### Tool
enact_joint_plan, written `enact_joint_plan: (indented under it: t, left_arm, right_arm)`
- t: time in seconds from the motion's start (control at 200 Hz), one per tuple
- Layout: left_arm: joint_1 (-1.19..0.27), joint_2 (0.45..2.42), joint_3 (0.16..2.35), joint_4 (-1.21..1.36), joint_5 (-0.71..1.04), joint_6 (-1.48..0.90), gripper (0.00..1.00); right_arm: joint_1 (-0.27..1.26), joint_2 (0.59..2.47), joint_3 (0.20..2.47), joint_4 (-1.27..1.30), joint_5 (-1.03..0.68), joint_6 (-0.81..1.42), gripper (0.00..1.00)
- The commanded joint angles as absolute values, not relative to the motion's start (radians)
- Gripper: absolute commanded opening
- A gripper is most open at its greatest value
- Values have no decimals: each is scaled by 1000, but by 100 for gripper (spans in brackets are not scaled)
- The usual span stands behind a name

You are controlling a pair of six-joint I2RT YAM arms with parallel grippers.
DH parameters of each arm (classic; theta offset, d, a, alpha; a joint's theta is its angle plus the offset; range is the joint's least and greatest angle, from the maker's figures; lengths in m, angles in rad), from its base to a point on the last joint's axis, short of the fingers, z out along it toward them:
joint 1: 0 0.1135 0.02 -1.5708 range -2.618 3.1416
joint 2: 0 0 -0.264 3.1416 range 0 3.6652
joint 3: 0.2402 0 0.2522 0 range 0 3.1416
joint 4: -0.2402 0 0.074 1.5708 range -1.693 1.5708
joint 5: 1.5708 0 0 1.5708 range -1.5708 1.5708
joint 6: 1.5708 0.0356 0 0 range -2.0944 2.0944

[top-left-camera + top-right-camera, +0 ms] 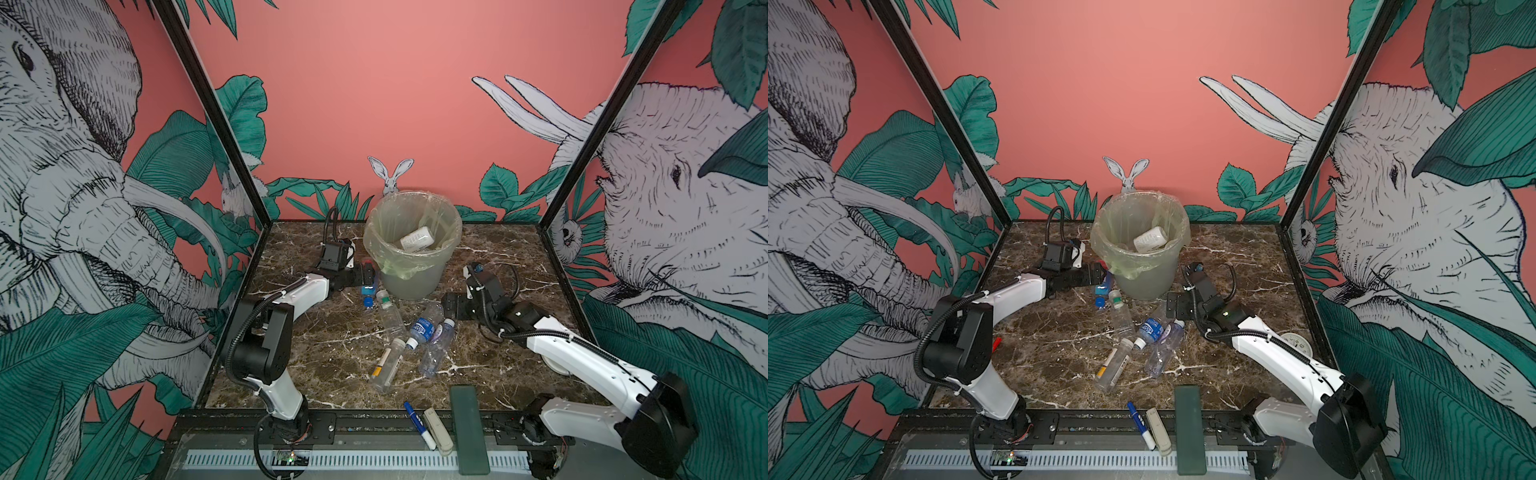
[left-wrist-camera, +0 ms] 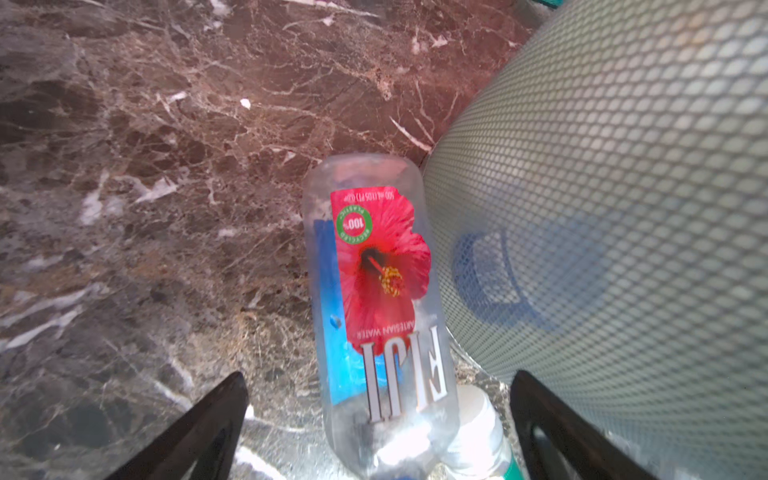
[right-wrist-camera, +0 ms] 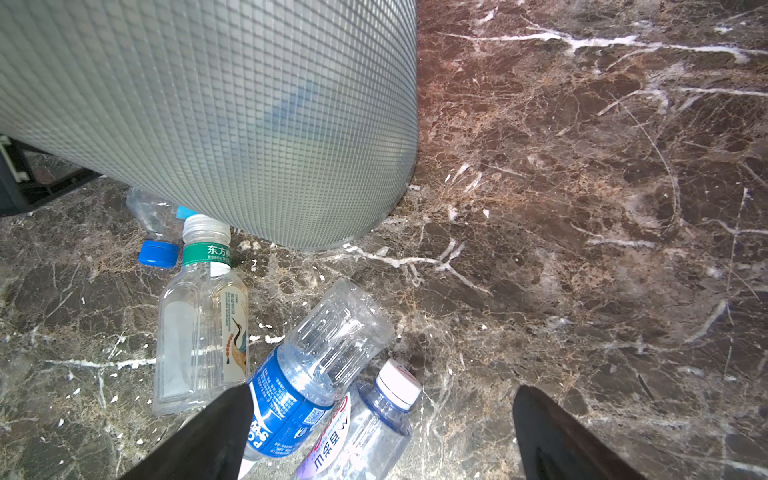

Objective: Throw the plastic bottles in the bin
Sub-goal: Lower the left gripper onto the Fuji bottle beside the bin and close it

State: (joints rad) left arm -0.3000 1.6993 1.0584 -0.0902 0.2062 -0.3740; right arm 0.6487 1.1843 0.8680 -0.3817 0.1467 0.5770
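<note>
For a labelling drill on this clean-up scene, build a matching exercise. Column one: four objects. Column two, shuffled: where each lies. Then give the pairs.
Column one
1. clear plastic bottle with red flower label
2. white-labelled plastic bottle
3. blue-and-white marker pen
4. clear plastic bottle with blue label

Column two
A. across the black front rail, near the flat dark green bar
B. in the heap of bottles mid-table
C. inside the round translucent grey bin
D. lying by the bin's foot, ahead of the open left end effector

Pairs: 1-D, 2-C, 3-A, 4-B
</note>
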Motion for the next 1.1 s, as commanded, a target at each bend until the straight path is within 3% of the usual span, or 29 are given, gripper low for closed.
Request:
enact_joint_plan:
  t: [0.0, 0.635, 1.095]
  left_arm:
    - [-297, 1721, 1087, -78, 214, -377, 100]
    - [-351, 1835, 1194, -192, 108, -314, 96]
    - [-366, 1826, 1205, -307, -89, -282, 91]
  right_arm:
    - [656, 1164, 853, -383, 167, 589, 99]
    - [657, 1140, 837, -394, 175, 595, 99]
    - [656, 1149, 834, -378, 160, 601, 99]
